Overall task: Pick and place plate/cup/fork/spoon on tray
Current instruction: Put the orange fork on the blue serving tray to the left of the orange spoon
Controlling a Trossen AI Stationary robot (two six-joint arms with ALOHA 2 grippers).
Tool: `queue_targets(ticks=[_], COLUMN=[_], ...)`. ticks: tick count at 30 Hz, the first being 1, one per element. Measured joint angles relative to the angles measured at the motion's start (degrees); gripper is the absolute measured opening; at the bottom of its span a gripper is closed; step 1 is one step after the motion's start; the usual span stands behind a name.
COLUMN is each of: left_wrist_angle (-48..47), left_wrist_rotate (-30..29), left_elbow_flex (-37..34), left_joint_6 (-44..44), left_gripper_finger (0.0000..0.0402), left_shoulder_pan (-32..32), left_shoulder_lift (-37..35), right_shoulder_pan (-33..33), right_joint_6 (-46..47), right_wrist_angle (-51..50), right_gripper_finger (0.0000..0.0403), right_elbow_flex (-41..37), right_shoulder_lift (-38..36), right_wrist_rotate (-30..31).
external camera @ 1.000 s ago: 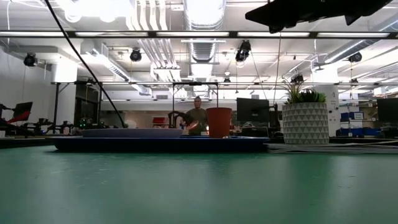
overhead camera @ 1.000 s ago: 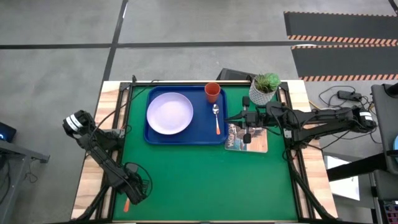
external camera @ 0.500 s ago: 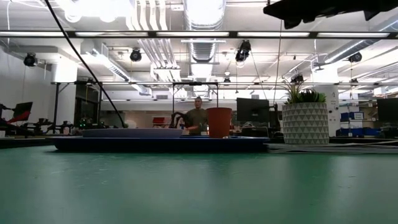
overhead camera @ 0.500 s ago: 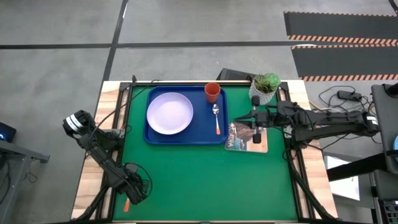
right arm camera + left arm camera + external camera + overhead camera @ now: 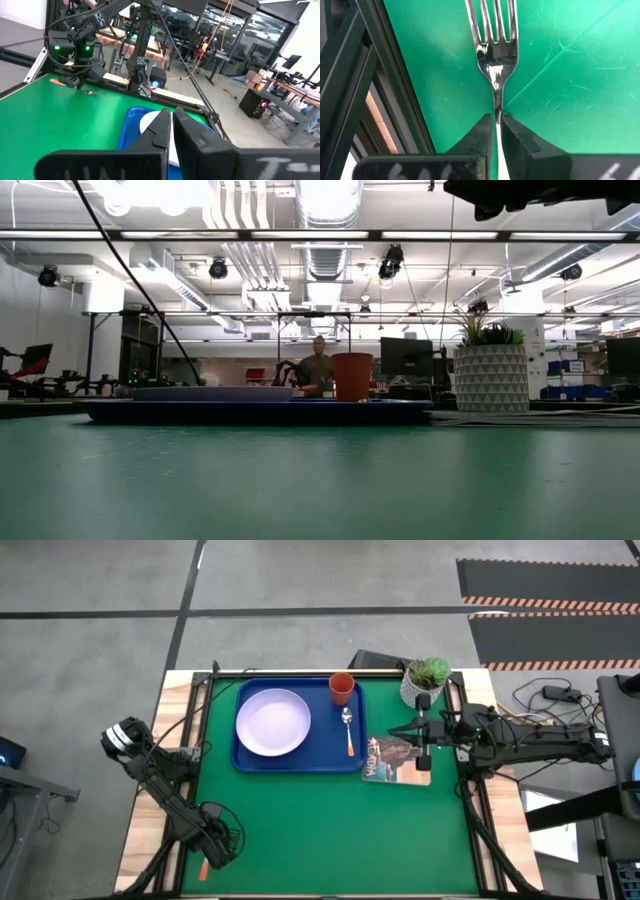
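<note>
The blue tray (image 5: 298, 758) lies at the table's far middle. On it rest the pale plate (image 5: 273, 722), the orange cup (image 5: 342, 688) and the spoon (image 5: 348, 730). The fork (image 5: 496, 50) lies flat on the green mat near the table's near left corner, its orange handle (image 5: 203, 868) showing beside my left gripper (image 5: 212, 848). That gripper is shut on the fork. My right gripper (image 5: 398, 729) hovers shut and holding nothing above the booklet, right of the tray. My left gripper pinches the fork's thin metal neck (image 5: 497, 102), just below the tines, between its two fingers. The fingers come from above, one on each side of the neck. The fork lies on the mat with its tines flat.
A printed booklet (image 5: 395, 760) lies right of the tray, and a white pot with a green plant (image 5: 425, 680) stands at the far right. Black frame bars (image 5: 385, 90) run close along the mat's left edge beside the fork. A person (image 5: 318, 370) stands far behind the table.
My right gripper has drawn back from the tray's right rim toward the table's right edge, staying shut. The plate, cup and spoon have stayed in place on the tray.
</note>
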Motion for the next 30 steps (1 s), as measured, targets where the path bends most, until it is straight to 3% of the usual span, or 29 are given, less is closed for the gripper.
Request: queue_targets(ticks=[13,19,30], left_wrist_angle=[0.26,1.26,1.37], left_wrist_rotate=[-0.22,-4.73,-5.22], left_elbow_flex=[0.00,0.99,1.94], left_joint_6=[0.03,0.29,0.17], left_gripper_finger=[0.0001,0.0001,0.0000], left_shoulder_pan=[0.02,0.52,0.79], left_shoulder_lift=[0.00,-0.03,-0.26], right_shoulder_pan=[0.00,0.00,0.00], right_joint_6=[-0.39,-0.39,-0.44], right_wrist_angle=[-0.02,-0.02,-0.02], right_gripper_finger=[0.0009,0.0009,0.0009], right_elbow_flex=[-0.09,-0.11,-0.11], right_shoulder_lift=[0.11,0.09,0.09], right_wrist_rotate=[0.00,0.00,0.02])
